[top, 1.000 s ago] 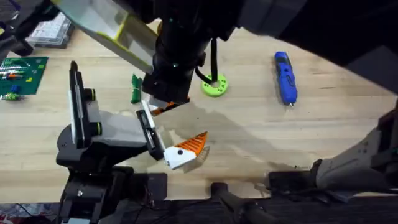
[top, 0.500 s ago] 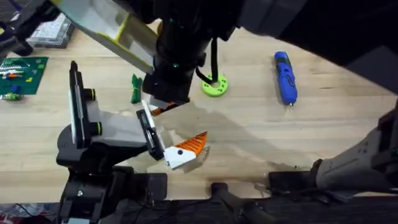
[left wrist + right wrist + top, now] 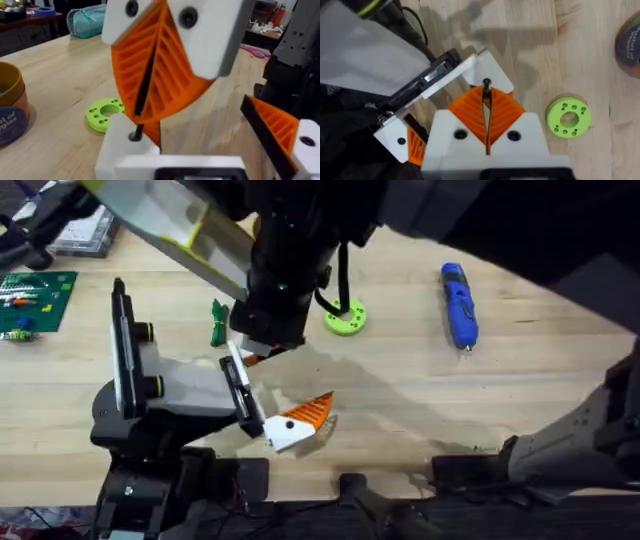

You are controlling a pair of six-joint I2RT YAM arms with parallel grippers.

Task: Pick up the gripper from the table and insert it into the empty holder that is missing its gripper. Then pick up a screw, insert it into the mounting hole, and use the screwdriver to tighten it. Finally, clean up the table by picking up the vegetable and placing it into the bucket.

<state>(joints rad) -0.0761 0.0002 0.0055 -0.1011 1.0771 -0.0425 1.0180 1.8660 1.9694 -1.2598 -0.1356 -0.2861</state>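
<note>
My right gripper (image 3: pixel 262 345) (image 3: pixel 486 92) (image 3: pixel 145 112) hangs over the grey-and-black hand unit (image 3: pixel 175 385), shut on a thin black screw (image 3: pixel 486 83) (image 3: pixel 142 100). The screw's lower end meets the hole in the white gripper piece (image 3: pixel 465 67) (image 3: pixel 237 370) (image 3: pixel 150 157), which sits in the black holder (image 3: pixel 246 405) (image 3: pixel 427 76). A second orange-tipped piece (image 3: pixel 300 418) (image 3: pixel 275 125) stands apart from it, so my left gripper (image 3: pixel 270 392) is open. The blue screwdriver (image 3: pixel 458 302) lies at the right. The green vegetable (image 3: pixel 217 323) lies beside the unit. The bucket (image 3: pixel 10 110) (image 3: pixel 630 45) stands behind.
A lime green ring (image 3: pixel 345 317) (image 3: pixel 105 114) (image 3: pixel 568 117) lies just right of my right gripper. A green circuit board (image 3: pixel 35 300) and a clear parts box (image 3: pixel 80 230) sit at the far left. Bare wood stretches between the ring and the screwdriver.
</note>
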